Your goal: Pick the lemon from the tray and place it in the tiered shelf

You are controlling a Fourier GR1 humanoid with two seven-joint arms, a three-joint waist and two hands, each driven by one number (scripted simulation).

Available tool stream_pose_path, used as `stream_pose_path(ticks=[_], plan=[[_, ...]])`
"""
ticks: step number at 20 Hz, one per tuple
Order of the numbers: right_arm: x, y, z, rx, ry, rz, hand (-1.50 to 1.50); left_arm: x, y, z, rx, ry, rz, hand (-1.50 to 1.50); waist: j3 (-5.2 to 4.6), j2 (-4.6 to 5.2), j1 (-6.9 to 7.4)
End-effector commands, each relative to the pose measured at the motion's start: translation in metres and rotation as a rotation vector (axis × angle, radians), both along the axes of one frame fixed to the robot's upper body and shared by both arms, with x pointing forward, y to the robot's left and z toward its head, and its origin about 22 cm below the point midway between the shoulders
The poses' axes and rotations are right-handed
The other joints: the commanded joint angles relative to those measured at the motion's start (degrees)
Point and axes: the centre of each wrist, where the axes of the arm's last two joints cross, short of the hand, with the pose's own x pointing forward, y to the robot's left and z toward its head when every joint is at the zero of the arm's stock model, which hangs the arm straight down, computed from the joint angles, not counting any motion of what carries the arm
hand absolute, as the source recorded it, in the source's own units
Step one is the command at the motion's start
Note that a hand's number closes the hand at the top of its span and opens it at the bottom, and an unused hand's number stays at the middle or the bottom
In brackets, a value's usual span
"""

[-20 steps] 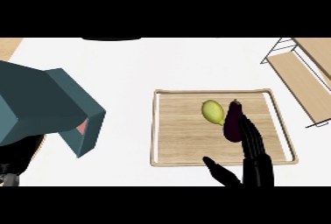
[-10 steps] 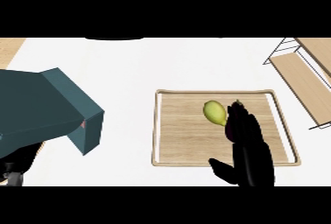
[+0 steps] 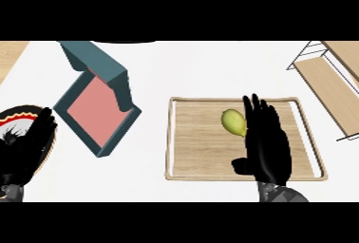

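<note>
The yellow-green lemon point(image 3: 235, 122) is lying on the wooden tray point(image 3: 203, 161), toward its far middle; the right hand point(image 3: 265, 147) is hovering over the tray with fingers straight, grasping nothing, just beside the lemon's right edge; the left hand point(image 3: 28, 147) is resting released at the left edge; the tiered shelf point(image 3: 329, 83) is standing at the far right.

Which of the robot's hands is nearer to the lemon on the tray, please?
The right hand: its straight fingers lie right beside the lemon. The left hand rests far across the counter, near the view's left edge.
</note>
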Motion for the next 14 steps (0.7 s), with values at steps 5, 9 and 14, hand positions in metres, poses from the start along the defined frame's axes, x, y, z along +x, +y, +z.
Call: stream_pose_path(ticks=[5, 9, 14], plan=[[0.02, -0.021, -0.032, -0.024, 0.015, -0.021, -1.5, 0.01, -0.009, 0.001, 0.0, -0.005, -0.002, 0.0, 0.04, 0.04, -0.12], [0.027, -0.015, -0.035, -0.005, -0.016, -0.001, -1.5, 0.015, -0.012, -0.011, -0.014, 0.009, -0.012, 0.0, 0.03, 0.05, -0.19], [0.039, -0.016, -0.055, -0.009, -0.003, -0.001, -1.5, 0.007, 0.002, -0.005, 0.0, 0.011, -0.01, 0.0, 0.03, 0.04, -0.02]])
